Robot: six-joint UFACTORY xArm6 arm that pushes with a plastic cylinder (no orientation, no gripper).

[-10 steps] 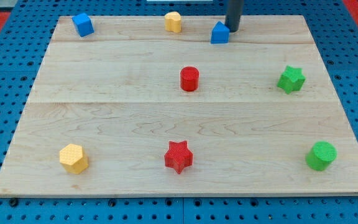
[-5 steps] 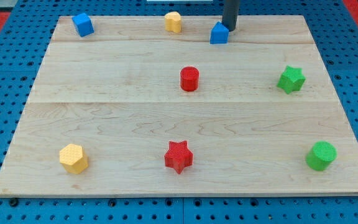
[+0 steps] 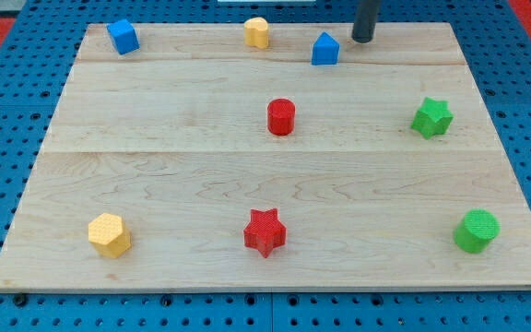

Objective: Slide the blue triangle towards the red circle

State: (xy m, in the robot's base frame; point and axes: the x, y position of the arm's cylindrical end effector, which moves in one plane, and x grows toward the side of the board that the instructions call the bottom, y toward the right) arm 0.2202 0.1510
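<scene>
My tip [image 3: 362, 40] rests on the bench [image 3: 201, 175] near its far edge, just to the right of the blue triangle [image 3: 324, 49] and a little farther back. A sliver of wood shows between them, so I judge them apart, not touching. There are no jaws on this rig, only the rod, so nothing is held.

The blue triangle sits at the far side of the bench, a little right of centre. The red circle [image 3: 281, 117] stands nearer and slightly to the left of it, around the middle of the bench, well apart from the triangle. The wood between the two is bare.

As things lie, the task looks barely begun: the triangle is well short of the circle, and the whole slide towards it is left to do. My tip is on the triangle's far-right side, which seems about the right side to push from, since the circle lies near and left. The push would need to run that way without letting the triangle turn off the rod.

Elsewhere: a blue block [image 3: 123, 37] far left, a yellow block [image 3: 257, 31] far centre, a green star [image 3: 431, 118] right, a yellow hexagon [image 3: 109, 234] near left, a red star [image 3: 265, 231] near centre, a green cylinder [image 3: 477, 230] near right.
</scene>
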